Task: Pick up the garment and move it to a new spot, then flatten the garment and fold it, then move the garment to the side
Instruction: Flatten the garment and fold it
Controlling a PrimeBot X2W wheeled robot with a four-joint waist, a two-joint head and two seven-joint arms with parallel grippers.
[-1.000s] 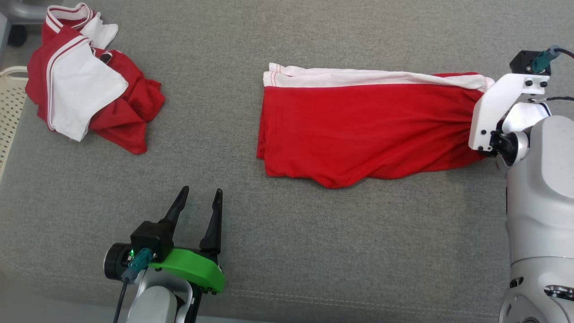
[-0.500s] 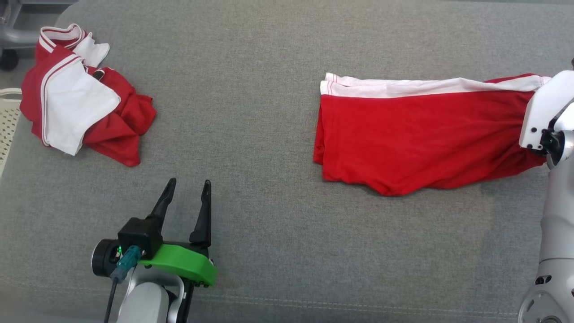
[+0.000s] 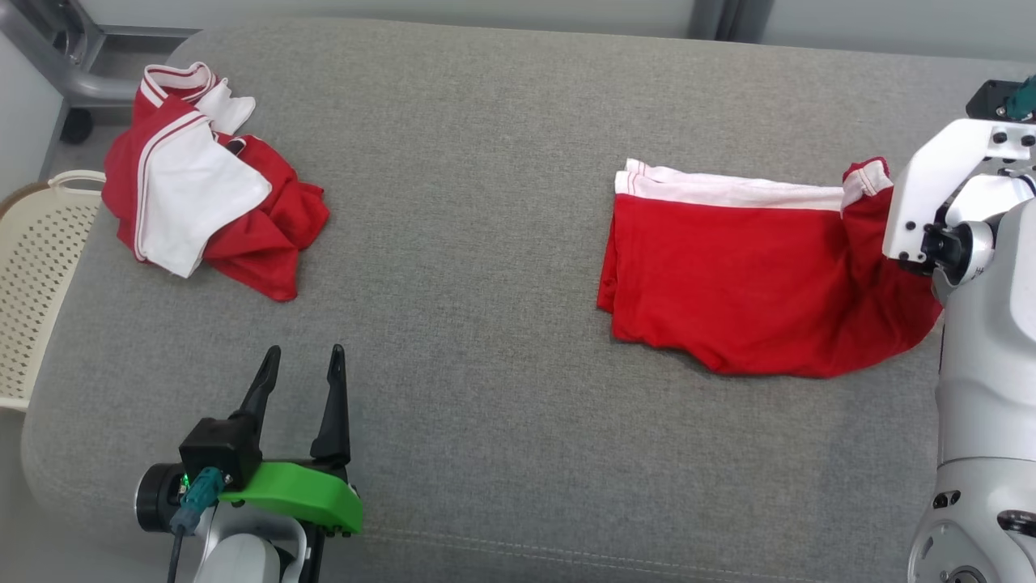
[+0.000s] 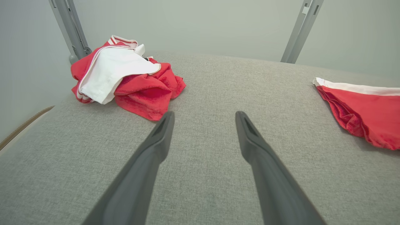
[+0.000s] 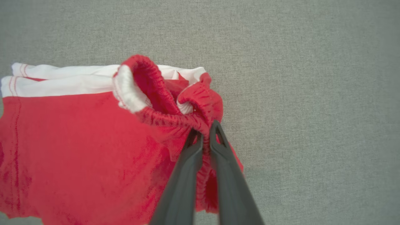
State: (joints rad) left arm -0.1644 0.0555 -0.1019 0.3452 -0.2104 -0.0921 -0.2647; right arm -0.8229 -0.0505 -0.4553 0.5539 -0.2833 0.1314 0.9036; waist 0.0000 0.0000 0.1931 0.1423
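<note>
Right gripper [image 5: 204, 128] is pinched tight on the waistband [image 5: 168, 120] of the red shorts [image 3: 728, 283] and has lifted that end off the grey cushion [image 3: 486, 324]; looks like the fold's starting; left gripper [image 3: 306, 350] sits spread wide, empty.

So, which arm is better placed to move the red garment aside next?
Right. The right gripper is shut on the red garment at its waistband, while the left gripper sits open over bare grey cushion, apart from it.
</note>
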